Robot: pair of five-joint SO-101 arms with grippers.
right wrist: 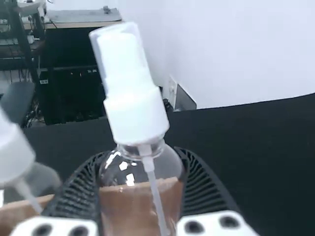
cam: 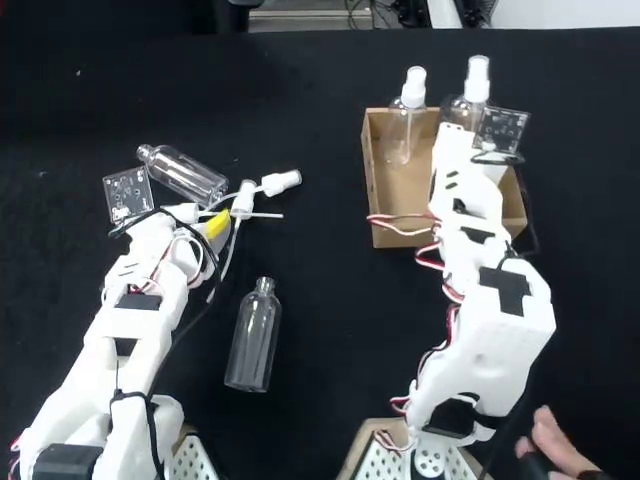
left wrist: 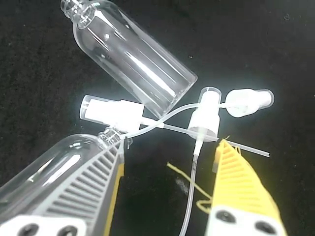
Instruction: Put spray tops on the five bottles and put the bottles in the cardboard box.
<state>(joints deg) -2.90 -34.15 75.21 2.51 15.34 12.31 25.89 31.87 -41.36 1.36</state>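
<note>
Cardboard box (cam: 372,185) on right half of table (cam: 320,100), close to far edge. Two capped bottles upright along far wall of box, apart from each other: held bottle (cam: 462,112) toward right, second capped bottle (cam: 408,128) toward left. Right gripper (right wrist: 140,162) clamped on held bottle, black fingers (right wrist: 78,189) on both sides of its shoulder, its spray top (right wrist: 128,93) standing above them. Base of held bottle hidden by arm. Right arm (cam: 485,310) stretched from near edge straight out over right side of box, covering part of near wall of box. Wide bare strip of table between box and left cluster; far-left corner bare too.

On left half: uncapped bottle (cam: 182,172) lying flat, mouth toward far-left corner. Three loose spray tops (cam: 243,198) just beside its base, dip tubes crossing. Lone uncapped bottle (cam: 253,335) lying toward near middle, neck toward far edge, bare table all round.

Left arm (cam: 130,320) angled up from near-left corner. Left gripper (left wrist: 171,147) low over tubes of loose spray tops, spread wide, nothing gripped between yellow finger (left wrist: 241,191) and grey finger (left wrist: 93,182). Third uncapped bottle (left wrist: 44,169) lying along outer side of grey finger, neck right at one spray top; cannot tell whether touching finger.
</note>
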